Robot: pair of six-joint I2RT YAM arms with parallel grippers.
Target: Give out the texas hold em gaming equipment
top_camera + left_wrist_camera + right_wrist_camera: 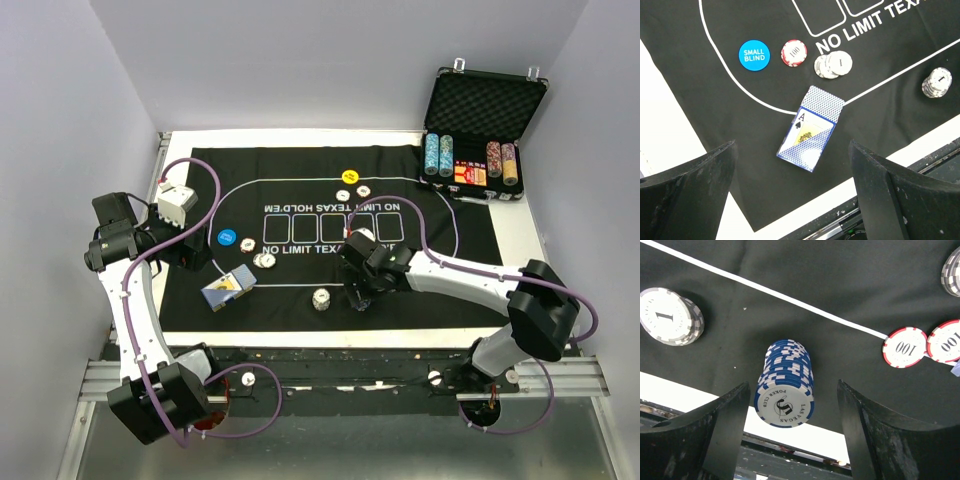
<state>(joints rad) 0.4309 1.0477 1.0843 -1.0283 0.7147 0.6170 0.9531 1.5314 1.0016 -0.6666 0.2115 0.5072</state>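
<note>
A tall stack of blue-and-white poker chips (786, 382) stands on the black mat between the fingers of my right gripper (792, 390). The jaws are open, with a gap on both sides of the stack. A low grey-white chip stack (670, 316) lies to its left, and two red "100" chips (904, 346) to its right. My left gripper (795, 200) hangs open and empty above the blue deck box (811, 129), which lies with an ace showing. Beyond the box are the blue "SMALL BLIND" disc (754, 54), a red chip (794, 52) and a grey chip stack (832, 64).
The black felt mat (300, 160) covers the table. A yellow disc (349, 176) and two white discs (343, 195) lie near its far edge. An open black case (480, 105) with upright chip stacks stands at the back right. The mat's near edge runs on my side of both grippers.
</note>
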